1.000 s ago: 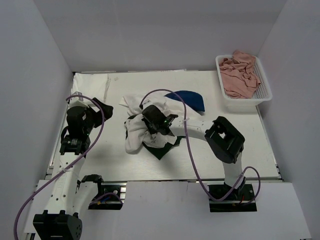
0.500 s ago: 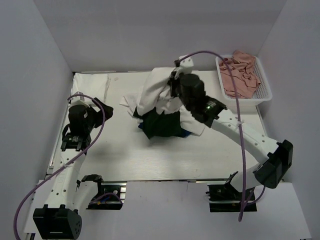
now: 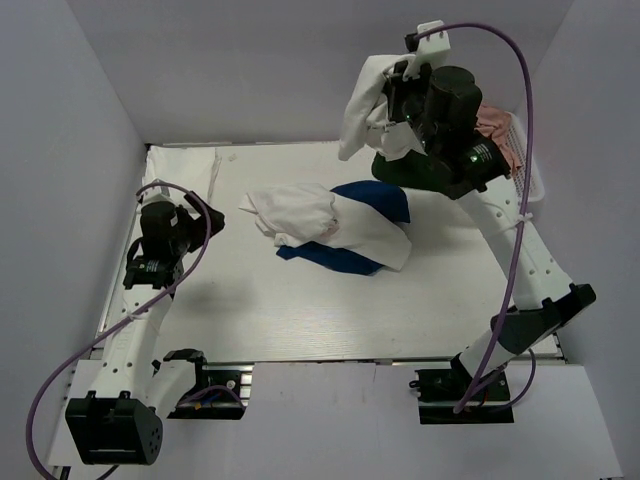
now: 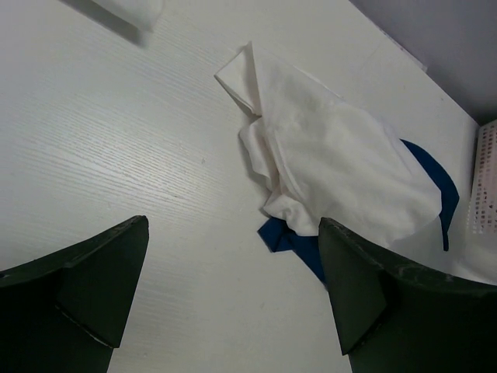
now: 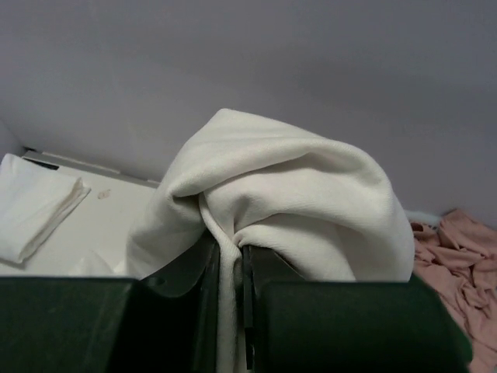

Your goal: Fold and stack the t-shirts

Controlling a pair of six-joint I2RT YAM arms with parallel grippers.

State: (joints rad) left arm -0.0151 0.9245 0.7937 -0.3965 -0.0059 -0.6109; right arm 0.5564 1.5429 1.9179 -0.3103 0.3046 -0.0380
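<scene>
A white wood-grain table (image 3: 300,330) sits boxed in by plain pale grey panels: a back wall (image 3: 250,70), a left wall (image 3: 60,220) and a right wall (image 3: 600,230). The light is soft and even.

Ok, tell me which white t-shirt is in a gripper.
The hanging white t-shirt, pinched in the right gripper by the back wall; the crumpled white t-shirt lies on the navy t-shirt.

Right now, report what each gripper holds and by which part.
The right gripper is shut on a white t-shirt, pinching a bunched fold of its cloth. The left gripper is open and holds nothing.
</scene>
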